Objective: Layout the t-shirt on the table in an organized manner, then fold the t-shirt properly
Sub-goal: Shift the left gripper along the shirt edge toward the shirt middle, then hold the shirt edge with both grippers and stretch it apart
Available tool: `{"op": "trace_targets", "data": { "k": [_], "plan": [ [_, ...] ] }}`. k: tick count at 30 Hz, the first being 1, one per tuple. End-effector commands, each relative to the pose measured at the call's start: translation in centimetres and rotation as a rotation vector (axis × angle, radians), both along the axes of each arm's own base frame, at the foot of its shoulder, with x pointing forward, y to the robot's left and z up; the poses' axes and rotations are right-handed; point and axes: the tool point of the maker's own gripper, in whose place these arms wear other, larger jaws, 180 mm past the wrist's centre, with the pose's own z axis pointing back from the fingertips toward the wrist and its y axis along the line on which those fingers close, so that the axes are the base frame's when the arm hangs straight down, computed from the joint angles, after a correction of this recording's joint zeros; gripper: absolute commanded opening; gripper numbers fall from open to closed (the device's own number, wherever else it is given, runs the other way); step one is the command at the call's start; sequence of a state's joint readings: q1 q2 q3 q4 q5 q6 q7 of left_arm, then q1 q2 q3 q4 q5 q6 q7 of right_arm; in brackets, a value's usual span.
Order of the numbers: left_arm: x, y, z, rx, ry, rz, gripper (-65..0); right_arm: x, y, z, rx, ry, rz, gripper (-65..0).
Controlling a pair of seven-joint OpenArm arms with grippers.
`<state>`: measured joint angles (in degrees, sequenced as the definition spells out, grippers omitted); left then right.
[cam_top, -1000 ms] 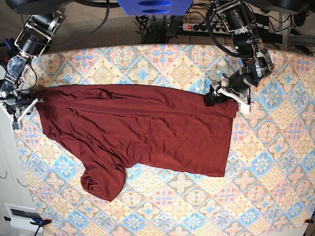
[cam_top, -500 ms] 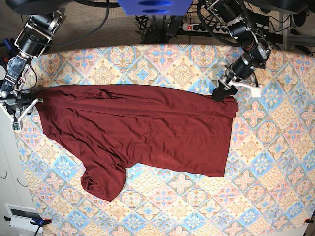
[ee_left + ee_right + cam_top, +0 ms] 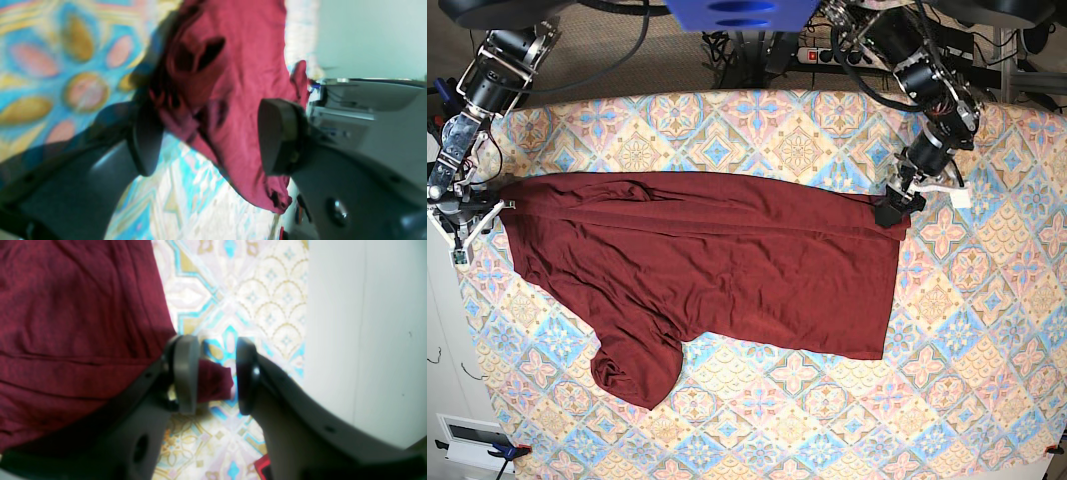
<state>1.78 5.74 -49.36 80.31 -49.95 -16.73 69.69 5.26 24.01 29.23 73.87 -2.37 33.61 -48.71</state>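
Patterned worktop [image 3: 987, 330]: layout step; t-shirt [image 3: 727, 265] half-spread; both grippers' jaws spread at top corners – left gripper [image 3: 208, 138], right gripper [image 3: 213, 375]; next: regrip, pull flat

Robotics lab: power strip [image 3: 842, 55], cables, arm mounts behind table [image 3: 987, 330].

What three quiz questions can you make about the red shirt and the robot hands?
1. True or false: the t-shirt lies neatly folded into a small square.
2. Which gripper has a corner of shirt cloth between its fingers at the table's edge: A) left gripper, B) right gripper, C) neither?
3. Fill in: in the base view, one sleeve pokes out toward the ____ left.

Key
1. False: it is spread out wide.
2. B: a small corner sits between its fingers; whether they pinch it cannot be told.
3. Bottom.
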Motion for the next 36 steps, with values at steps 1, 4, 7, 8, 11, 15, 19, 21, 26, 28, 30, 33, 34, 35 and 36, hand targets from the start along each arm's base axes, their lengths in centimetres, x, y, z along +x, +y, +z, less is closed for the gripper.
{"op": "trace_targets", "data": {
  "k": [1, 4, 7, 8, 11, 15, 19, 21, 26, 28, 30, 33, 34, 35, 36],
  "plan": [
    [0.4, -0.2, -0.5, -0.003, 0.015, 0.004, -22.2, 0.9, -1.2, 2.1, -0.033, -0.05, -0.003, -45.9],
    [1.2, -0.6, -0.8, -0.027, 0.008, 0.025, -22.2, 0.9, -1.2, 2.1, -0.033, -0.049, -0.005, -46.0],
    [1.9, -2.0, -0.8, -0.036, 0.004, -0.016, -24.1, 0.9, -1.2, 2.1, -0.033, -0.049, -0.005, -46.0],
    [2.1, -2.4, -0.7, -0.031, 0.001, -0.034, -26.5, 0.9, -1.2, 2.0, -0.033, -0.048, -0.005, -46.0],
    [2.4, -3.3, -0.6, -0.031, -0.005, -0.07, -45.5, 0.3, -1.2, 1.6, -0.033, -0.033, -0.004, -46.0],
    [2.5, -3.4, -0.5, -0.031, -0.006, -0.075, -65.0, -0.6, -1.2, 1.4, -0.047, -0.017, 0.004, -46.0],
    [2.5, -3.4, -0.3, -0.026, -0.011, -0.079, -65.0, -1.3, -1.0, 1.8, -0.08, -0.016, 0.025, -46.1],
    [2.5, -3.4, -0.3, -0.026, -0.011, -0.079, -65.0, -1.6, -1.0, 1.9, -0.087, -0.012, 0.028, -46.1],
    [2.4, -2.7, -0.3, -0.013, -0.011, -0.079, -65.0, -4.5, -2.8, 1.4, -0.084, 0.003, -0.045, -46.1],
    [2.4, -2.2, -0.2, 0.0, -0.011, -0.079, -65.0, -4.6, -2.5, 1.1, -0.051, -0.015, -0.061, -46.1],
    [2.4, -2.0, -0.2, 0.005, -0.012, -0.079, -65.0, -4.5, -2.2, 0.9, -0.008, -0.033, -0.069, -46.0],
    [2.2, -2.1, -0.2, 0.001, -0.004, -0.092, -65.0, -4.8, -1.4, -0.3, 0.084, -0.025, -0.093, -45.8],
    [2.2, -2.3, -0.3, -0.002, -0.001, -0.098, -65.0, -4.7, -1.1, -0.5, 0.111, -0.035, -0.096, -45.8],
    [2.1, -2.3, -0.3, -0.003, 0.001, -0.102, -65.0, -4.5, -0.8, -0.6, 0.141, -0.05, -0.098, -45.8],
    [2.1, -2.4, -0.3, -0.004, 0.002, -0.105, -65.0, -4.4, -0.4, -0.8, 0.176, -0.062, -0.103, -45.6]
  ]
}}
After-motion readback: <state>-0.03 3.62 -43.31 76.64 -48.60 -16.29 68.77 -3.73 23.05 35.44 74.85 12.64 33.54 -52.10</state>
